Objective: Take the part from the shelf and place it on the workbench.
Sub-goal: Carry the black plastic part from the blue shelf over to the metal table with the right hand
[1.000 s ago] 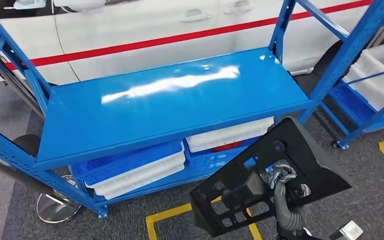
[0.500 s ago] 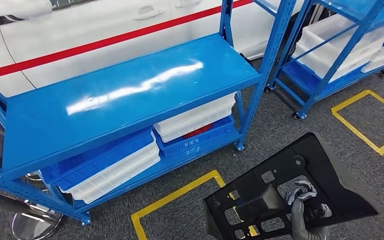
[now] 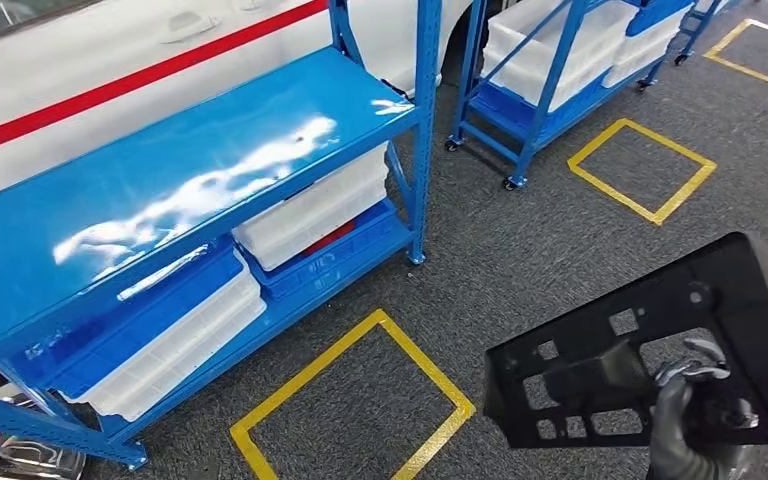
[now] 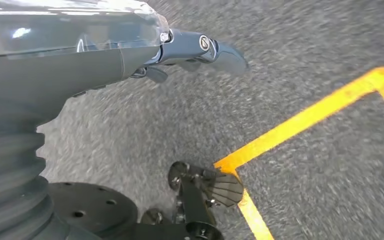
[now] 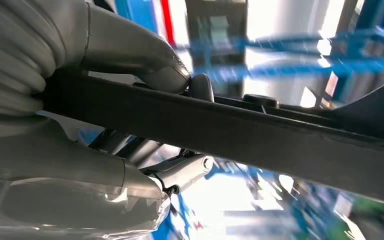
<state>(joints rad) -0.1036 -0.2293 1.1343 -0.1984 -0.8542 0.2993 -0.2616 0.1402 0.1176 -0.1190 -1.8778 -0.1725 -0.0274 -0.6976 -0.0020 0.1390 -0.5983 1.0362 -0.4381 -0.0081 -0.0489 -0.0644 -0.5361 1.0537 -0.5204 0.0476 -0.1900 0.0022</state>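
1. Blue steel shelf rack (image 3: 160, 180) at left: glossy top board bare, white trays (image 3: 305, 215) and blue crates (image 3: 140, 320) stacked on the lower level. White car body with a red stripe (image 3: 130, 80) behind it.
2. Yellow tape square (image 3: 355, 400) on grey carpet floor (image 3: 520, 250), just in front of the rack.
3. Second blue rack (image 3: 550, 60) at top centre-right holding white bins; another yellow tape square (image 3: 640, 170) beside it.
4. Black plastic part (image 3: 650, 350), flat perforated panel, held in the air at lower right above the carpet, well apart from the shelf.
5. Right hand (image 3: 695, 400) grips the part, thumb on one face, fingers (image 5: 180, 172) on the other.
6. Left hand (image 4: 190, 50) hangs over the floor, fingers straight, holding nothing.
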